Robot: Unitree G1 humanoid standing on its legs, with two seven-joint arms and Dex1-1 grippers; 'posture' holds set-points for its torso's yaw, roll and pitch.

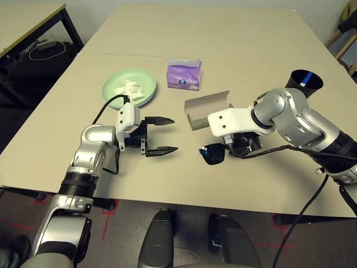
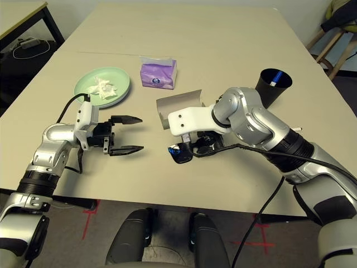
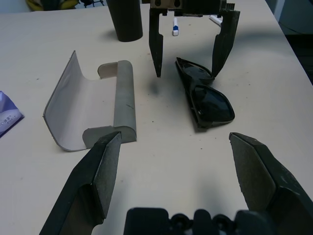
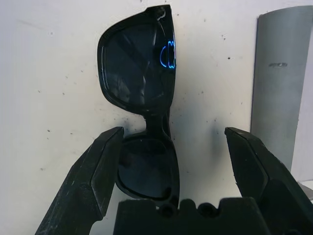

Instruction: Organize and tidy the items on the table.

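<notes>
**Right pincer poised over the sunglasses, left pincer waiting beside them**

The right gripper [image 3: 190, 54] points steeply down at the table [image 1: 234, 44], its 2 black fingers spread wide with 1 on each side of the black sunglasses [image 1: 213, 154]. In the right wrist view the folded sunglasses lie flat between the open fingers, untouched by either (the lenses catch a small blue glint). Just beyond that pincer, on its far side, the grey glasses case [image 1: 207, 109] lies open on the table, its flap raised, close to the sunglasses but apart from them.

The left gripper [image 1: 162, 135] is held almost level just above the tabletop, pointing toward the right pincer, its 2 fingers spread and holding nothing. The sunglasses and the case lie ahead of its fingertips, with bare table between.

Farther from the left pincer, behind its wrist, sits a pale green plate [image 1: 146, 80] carrying a crumpled white tissue [image 1: 128, 89]. The purple tissue pack [image 1: 184, 75] stands beside the plate, beyond the case. Past the right arm's elbow a black cup [image 1: 304, 84] stands upright with a blue-white pen [image 1: 303, 85] inside it.
</notes>
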